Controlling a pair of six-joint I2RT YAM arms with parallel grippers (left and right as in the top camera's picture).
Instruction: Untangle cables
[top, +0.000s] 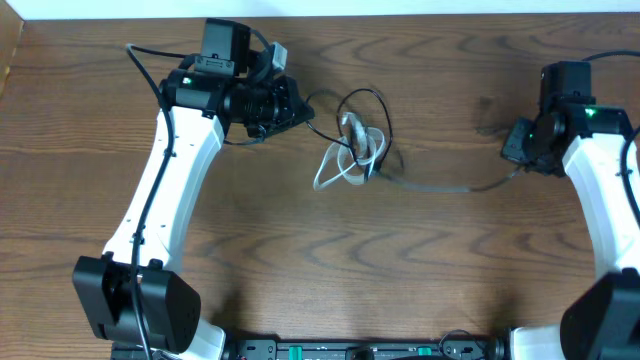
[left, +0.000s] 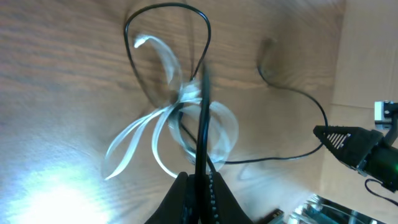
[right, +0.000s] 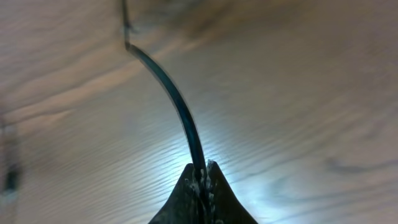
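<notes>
The glossy white cable (left: 166, 59) hangs in ribbon-like loops above the wood-grain table (top: 300, 260), near its middle. The thin round black cable (left: 203, 134) arches through these loops. The left gripper (left: 200, 178) is pinched shut on the black cable, and the right gripper (right: 202, 169) is clamped on another stretch of it. The overhead view shows both arms.

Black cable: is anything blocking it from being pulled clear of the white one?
The left hand and right hand grip the black cable, so nothing separates them from it. The white cable is the obstacle: its loops cross the black one in the tangle. Nothing else visible blocks it.
</notes>
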